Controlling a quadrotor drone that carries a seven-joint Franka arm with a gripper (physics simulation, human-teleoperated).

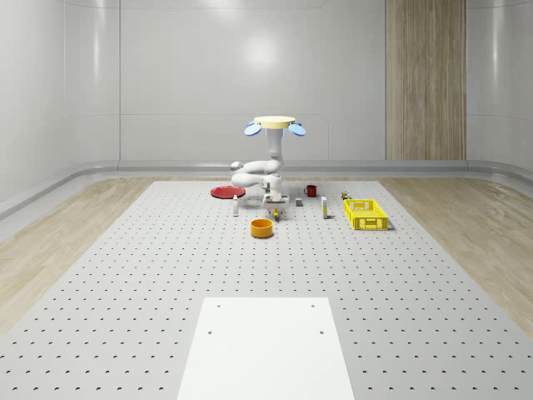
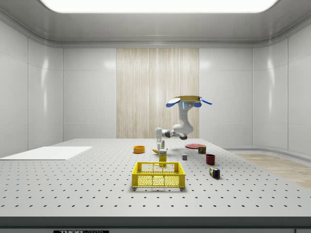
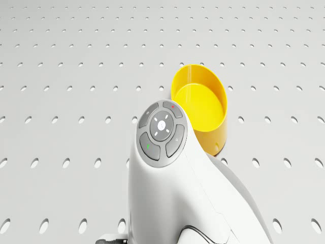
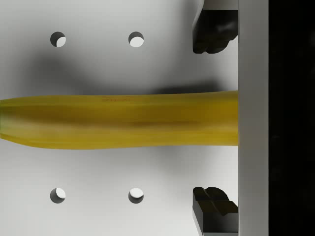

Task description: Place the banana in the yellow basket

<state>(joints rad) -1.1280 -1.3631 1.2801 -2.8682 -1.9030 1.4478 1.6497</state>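
Jaws wide open straddling the banana [image 4: 118,120], fingertips [image 4: 211,34] at 12 and 6 o'clock; it's light, slightly soft, so I'd pinch mid-body gently.

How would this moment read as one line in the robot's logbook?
drone: hovering over table | gripper: open, jaws straddling banana | yellow basket: empty

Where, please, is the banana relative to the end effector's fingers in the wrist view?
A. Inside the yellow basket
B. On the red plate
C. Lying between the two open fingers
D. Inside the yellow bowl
C: in the wrist view the banana lies on the perforated table between the two spread fingers of the end effector, which stand clear of it on either side.
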